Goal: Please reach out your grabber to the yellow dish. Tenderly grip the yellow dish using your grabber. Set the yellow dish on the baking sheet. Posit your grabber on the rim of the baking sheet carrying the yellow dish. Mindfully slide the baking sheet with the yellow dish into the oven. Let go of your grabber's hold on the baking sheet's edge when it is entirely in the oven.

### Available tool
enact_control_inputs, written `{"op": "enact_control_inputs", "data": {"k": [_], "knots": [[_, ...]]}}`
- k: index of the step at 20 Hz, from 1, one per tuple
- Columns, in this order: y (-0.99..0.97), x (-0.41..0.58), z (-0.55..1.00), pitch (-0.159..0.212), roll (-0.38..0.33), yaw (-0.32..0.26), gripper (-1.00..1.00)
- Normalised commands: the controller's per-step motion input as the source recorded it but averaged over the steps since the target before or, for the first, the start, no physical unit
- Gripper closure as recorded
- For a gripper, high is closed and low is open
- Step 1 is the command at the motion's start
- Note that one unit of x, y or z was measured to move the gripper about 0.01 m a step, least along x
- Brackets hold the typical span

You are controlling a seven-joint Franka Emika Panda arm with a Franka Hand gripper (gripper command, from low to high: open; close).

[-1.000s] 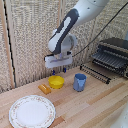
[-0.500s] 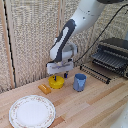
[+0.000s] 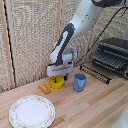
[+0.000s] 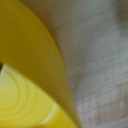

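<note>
The yellow dish (image 3: pixel 56 83) rests on the wooden table, between the orange-yellow block and the blue cup. My grabber (image 3: pixel 59 76) has come down right onto it, its fingertips at the dish's rim. The fingers are open, not closed on the rim. In the wrist view the yellow dish (image 4: pixel 30 75) fills half the picture, very close, with bare wood beside it; no fingers show there. The baking sheet (image 3: pixel 95 72) sticks out of the front of the oven (image 3: pixel 112 56) at the exterior view's right.
A blue cup (image 3: pixel 79 82) stands just to the exterior view's right of the dish. A small orange-yellow block (image 3: pixel 45 89) lies on its other side. A large white patterned plate (image 3: pixel 32 111) sits near the front. A woven screen backs the table.
The arm has lowered the grabber from above the dish down onto it. The dish, cup and plate have stayed where they were.
</note>
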Motion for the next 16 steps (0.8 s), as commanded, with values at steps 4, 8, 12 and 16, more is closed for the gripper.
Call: {"op": "enact_control_inputs", "data": {"k": [4,8,12,16], "knots": [[0.0,0.003,0.02,0.003,0.002,0.0,1.0],[0.0,0.01,0.11,0.002,0.028,-0.036,1.0],[-0.02,0.0,0.31,0.0,0.059,-0.087,1.0],[-0.11,-0.003,0.62,0.012,0.063,-0.13,1.0]]}}
